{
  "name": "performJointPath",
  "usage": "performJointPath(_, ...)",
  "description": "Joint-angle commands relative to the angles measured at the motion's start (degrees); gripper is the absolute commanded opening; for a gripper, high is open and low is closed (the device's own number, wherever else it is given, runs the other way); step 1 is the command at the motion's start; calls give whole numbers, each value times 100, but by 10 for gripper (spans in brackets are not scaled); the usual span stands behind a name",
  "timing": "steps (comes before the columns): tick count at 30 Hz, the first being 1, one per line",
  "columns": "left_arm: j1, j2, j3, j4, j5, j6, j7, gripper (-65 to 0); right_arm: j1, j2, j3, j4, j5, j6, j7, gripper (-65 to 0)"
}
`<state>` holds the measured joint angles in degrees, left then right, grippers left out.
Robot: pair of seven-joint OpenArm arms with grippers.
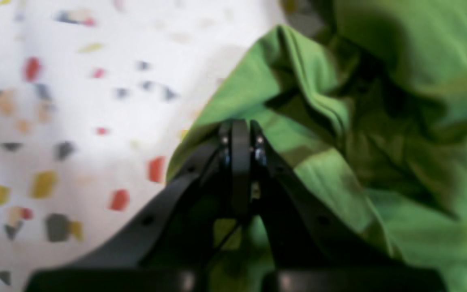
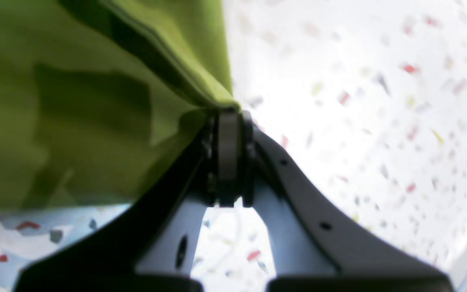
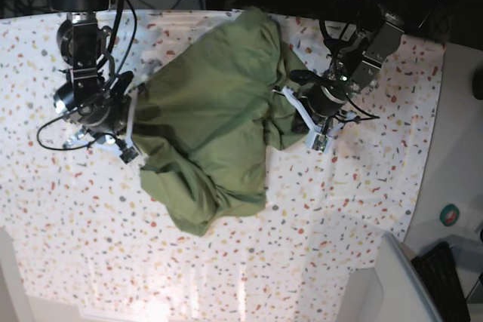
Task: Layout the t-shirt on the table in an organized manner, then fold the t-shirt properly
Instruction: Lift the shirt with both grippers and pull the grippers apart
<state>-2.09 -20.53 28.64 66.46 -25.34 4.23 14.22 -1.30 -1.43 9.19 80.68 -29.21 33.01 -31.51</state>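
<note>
Soft green cotton, one t-shirt (image 3: 207,118), bunched and creased in the middle of the tabletop (image 3: 339,209), whose white cover is speckled with red, yellow and grey flecks. The cloth lies in a crumpled diagonal heap, thick folds rolling over each other, a rounded lump at the near end. Two black arms are on it, one at each side. The left hand (image 1: 240,134) has its fingers pressed together on a ridge of the fabric's edge, with stitched hem lines running up just beyond the tips; the rest of the shirt spreads away in deep shadowed wrinkles. The right hand (image 2: 228,117) is likewise clamped on a corner of the shirt, the cloth drawn taut into a point at the fingertips and lifted above the speckled cover. The shirt stretches between the two hands.
</note>
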Motion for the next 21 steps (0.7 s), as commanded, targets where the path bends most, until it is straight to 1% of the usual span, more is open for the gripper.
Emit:
performJointPath(1, -68, -87, -12, -101, 86, 153, 341, -650, 55, -2, 61, 208, -37, -27, 34, -650)
performJointPath(4, -209, -105, -91, -180, 86, 162, 341, -650, -41, -72, 378, 332, -37, -27, 25, -650)
performJointPath(8, -244, -105, -768, -171, 86, 144, 385, -650, -138, -257, 1028, 358, -37, -27, 17, -650)
performJointPath(10, -235, -114, -1031, -83, 60, 135, 394, -650, -261, -354, 1222, 358, -28, -27, -98, -650)
performJointPath(12, -112, -122, -1154, 102, 60, 135, 394, -650, -463, -459, 1186, 349, 77, -18, -124, -650)
performJointPath(15, 81, -105, -1190, 524, 60, 135, 394, -650, -692, -477, 835, 349, 605, -18, -177, -650)
performJointPath(18, 231, -70, -1198, 954, 51, 153, 446, -650, -745, -477, 378, 507, 895, -18, -722, -650)
performJointPath(20, 345, -17, -1198, 1341, 51, 153, 710, -650, -771, -468, 149, 850, 1115, -18, -1038, -650)
performJointPath(21, 380, 97, -1172, 1526, 51, 153, 833, -650, -824, -468, 88, 1044, 1211, -18, -1109, -597)
